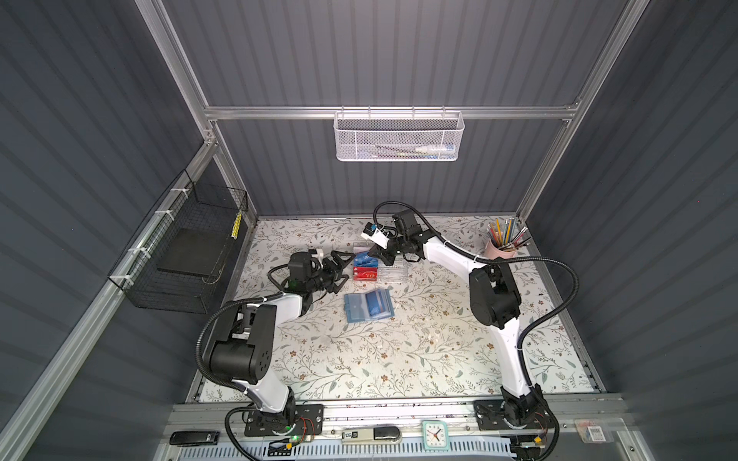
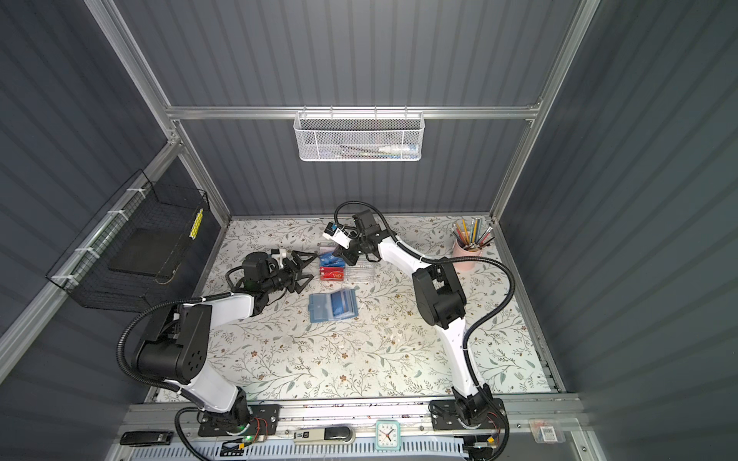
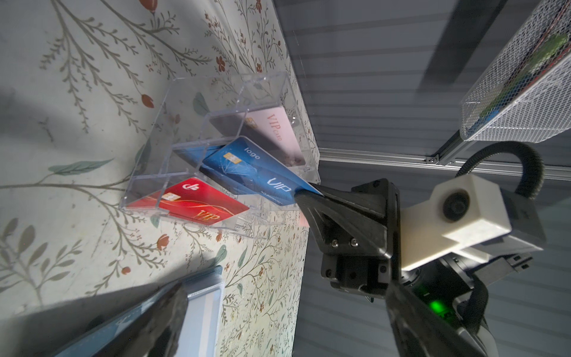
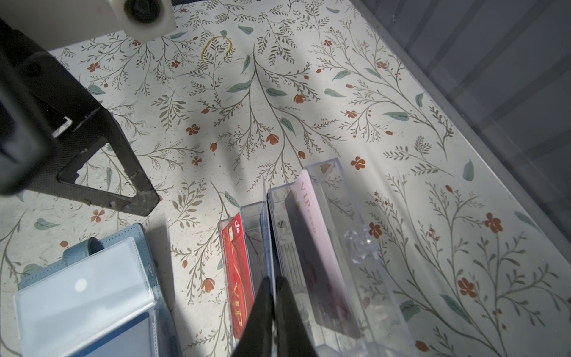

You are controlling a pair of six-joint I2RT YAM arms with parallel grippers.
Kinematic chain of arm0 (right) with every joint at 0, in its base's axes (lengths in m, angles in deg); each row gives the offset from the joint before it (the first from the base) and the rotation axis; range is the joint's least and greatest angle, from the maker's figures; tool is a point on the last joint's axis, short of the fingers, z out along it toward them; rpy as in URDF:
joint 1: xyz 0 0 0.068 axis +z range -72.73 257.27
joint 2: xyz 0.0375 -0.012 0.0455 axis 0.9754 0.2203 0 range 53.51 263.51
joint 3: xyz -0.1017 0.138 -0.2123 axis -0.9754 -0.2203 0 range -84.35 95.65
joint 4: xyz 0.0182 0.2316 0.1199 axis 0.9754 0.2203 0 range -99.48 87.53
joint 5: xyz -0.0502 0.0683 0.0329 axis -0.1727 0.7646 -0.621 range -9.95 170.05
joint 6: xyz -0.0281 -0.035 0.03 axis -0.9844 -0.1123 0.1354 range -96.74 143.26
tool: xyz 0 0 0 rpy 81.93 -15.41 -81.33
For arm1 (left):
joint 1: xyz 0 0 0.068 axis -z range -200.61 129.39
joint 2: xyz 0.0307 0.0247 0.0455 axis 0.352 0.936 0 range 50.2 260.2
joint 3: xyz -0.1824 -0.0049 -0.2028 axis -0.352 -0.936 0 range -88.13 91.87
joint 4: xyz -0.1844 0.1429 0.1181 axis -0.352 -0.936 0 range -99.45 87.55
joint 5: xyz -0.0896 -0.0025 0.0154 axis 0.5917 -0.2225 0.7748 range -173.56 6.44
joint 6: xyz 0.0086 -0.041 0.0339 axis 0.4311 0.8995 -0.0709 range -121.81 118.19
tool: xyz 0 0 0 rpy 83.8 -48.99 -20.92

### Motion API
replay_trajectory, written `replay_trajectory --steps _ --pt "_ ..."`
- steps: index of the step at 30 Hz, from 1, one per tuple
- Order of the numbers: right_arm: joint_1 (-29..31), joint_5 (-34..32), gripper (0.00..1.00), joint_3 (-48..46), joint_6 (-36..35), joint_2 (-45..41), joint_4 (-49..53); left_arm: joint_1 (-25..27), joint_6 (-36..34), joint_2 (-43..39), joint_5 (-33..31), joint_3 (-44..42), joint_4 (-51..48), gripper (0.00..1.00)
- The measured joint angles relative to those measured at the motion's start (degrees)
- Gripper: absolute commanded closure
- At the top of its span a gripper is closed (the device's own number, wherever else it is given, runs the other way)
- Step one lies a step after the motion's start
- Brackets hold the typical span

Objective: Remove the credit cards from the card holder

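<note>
The slate-blue card holder (image 1: 353,309) lies open on the table in both top views, with a blue credit card (image 1: 375,302) showing in its see-through sleeve. My right gripper (image 1: 373,253) is shut on another blue credit card (image 3: 256,173), which stands slanted in the middle compartment of a clear acrylic box (image 3: 173,102). In the right wrist view that card (image 4: 271,247) is edge-on between the nearly closed jaws of the right gripper (image 4: 274,282). My left gripper (image 1: 344,270) hangs open and empty just left of the box, beyond the card holder (image 3: 200,309).
A red VIP card (image 1: 366,274) and a pink-white card (image 3: 278,129) sit in the box's other compartments. A pink pencil cup (image 1: 501,247) stands at the back right. A black wire basket (image 1: 187,255) hangs on the left wall. A rubber band (image 4: 216,46) lies well to the left of the box.
</note>
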Motion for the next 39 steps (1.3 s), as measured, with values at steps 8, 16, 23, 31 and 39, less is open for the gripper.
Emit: replay_trajectory --steps 8,16,23,31,39 --pt "-0.1 0.0 0.89 1.1 -0.6 1.6 0.8 0.0 0.6 0.1 0.2 0.0 1.6 0.00" --pt "-0.2 -0.1 0.88 1.5 -1.0 2.8 2.0 0.0 1.2 0.2 0.2 0.0 2.0 0.00" --pt "-0.3 -0.1 0.83 1.6 -1.1 2.8 2.1 0.0 1.3 0.1 0.2 0.0 2.0 0.00" --pt "-0.3 -0.2 0.81 1.2 -1.2 2.7 1.8 0.0 1.2 0.1 0.2 0.0 1.8 0.00" --pt "-0.3 -0.3 0.72 -4.8 0.6 -2.6 -1.4 0.0 -0.3 -2.1 0.2 0.0 -1.3 0.00"
